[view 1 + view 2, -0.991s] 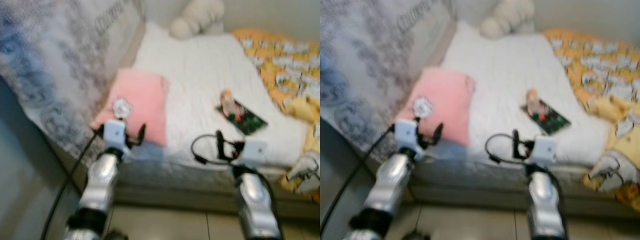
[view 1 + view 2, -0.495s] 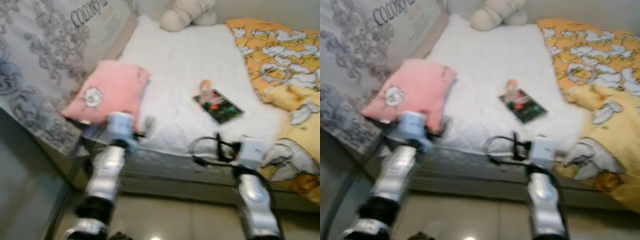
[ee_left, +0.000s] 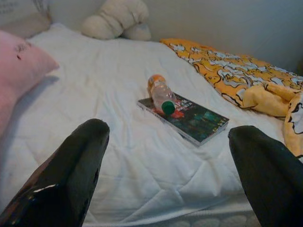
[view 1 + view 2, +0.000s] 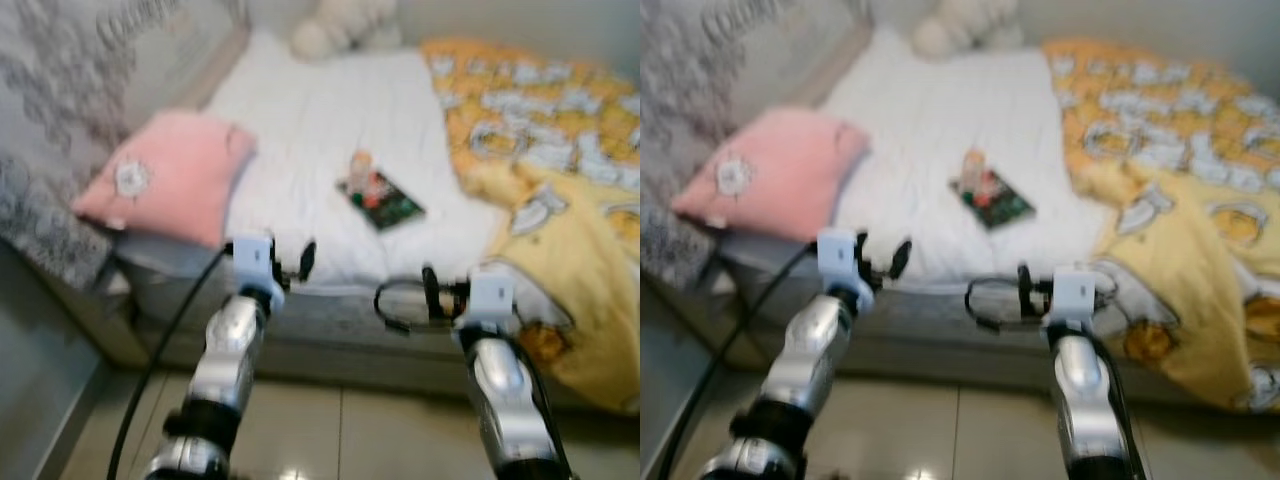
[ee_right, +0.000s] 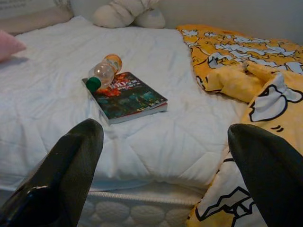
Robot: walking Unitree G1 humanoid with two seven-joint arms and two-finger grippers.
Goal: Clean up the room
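A clear plastic bottle [image 3: 160, 92] with an orange label and green cap lies on its side against a dark book [image 3: 187, 117] in the middle of the white bed [image 4: 330, 110]. A pink pillow [image 4: 165, 175] rests at the bed's left edge, a cream plush toy [image 4: 340, 22] at the far end. A yellow patterned blanket [image 4: 545, 170] covers the right side and hangs over the front. My left gripper [image 4: 290, 262] and right gripper [image 4: 432, 292] are both held in front of the mattress edge, short of the book. Both are open with nothing between their fingers [image 3: 71, 165].
A grey patterned panel [image 4: 50, 130] stands along the bed's left side. Pale tiled floor [image 4: 350, 440] lies between me and the bed frame. A black cable [image 4: 165, 340] runs down beside my left arm.
The camera has swung, so the bed now sits more to the left and the blanket takes more of the right. Both arms stay raised before the mattress edge.
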